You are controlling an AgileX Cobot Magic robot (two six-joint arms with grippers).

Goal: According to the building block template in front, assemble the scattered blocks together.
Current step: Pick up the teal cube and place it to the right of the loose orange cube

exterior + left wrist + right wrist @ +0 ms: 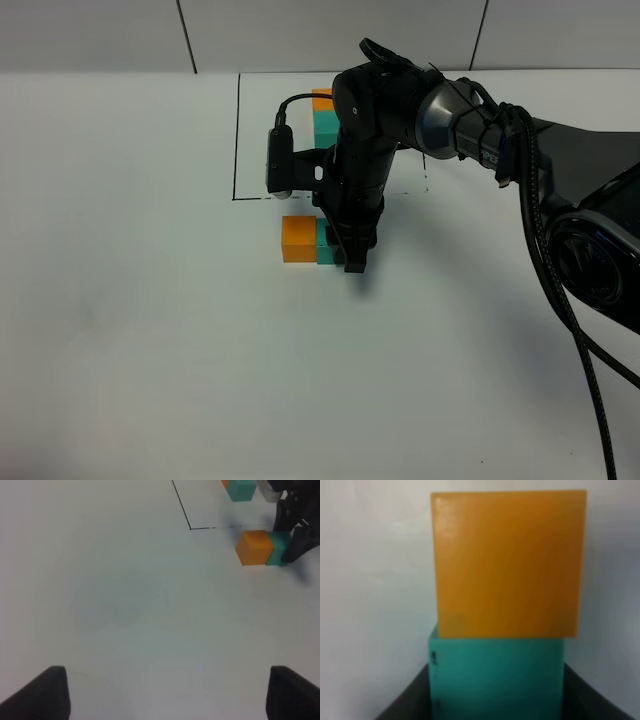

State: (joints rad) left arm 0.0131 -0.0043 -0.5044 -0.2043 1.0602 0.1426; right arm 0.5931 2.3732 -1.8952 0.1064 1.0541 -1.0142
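Jaws closed, the right gripper (352, 262) points fingers-down at the white tabletop (150, 350), its fingers on two opposite sides of a small matte teal-green cube (325, 243). It grips the cube. In the right wrist view the cube hides the fingertips, and dark gripper parts show on either side of it. On a side clear of the fingers, the teal-green cube sits flush against a small matte orange cube (298, 238) of equal size.

The left gripper (168, 690) hangs well apart from the blocks over bare table, its two dark fingers (50, 692) spread wide with nothing between them.

There are four cubes in all, two orange and two teal-green. One of each colour forms the loose pair at the right gripper. The other two make up the building block template (325, 123), which is partly hidden behind the black arm.

Seen from the high camera, the loose pair's long axis runs left to right, with orange on the left and teal-green on the right. The template's long axis runs away from the camera, with orange at the far end and teal-green nearer, so the two pairs lie crosswise to each other. The loose pair rests just outside the near edge of the thin black-lined rectangle (238, 140) that frames the template, close to its left corner.
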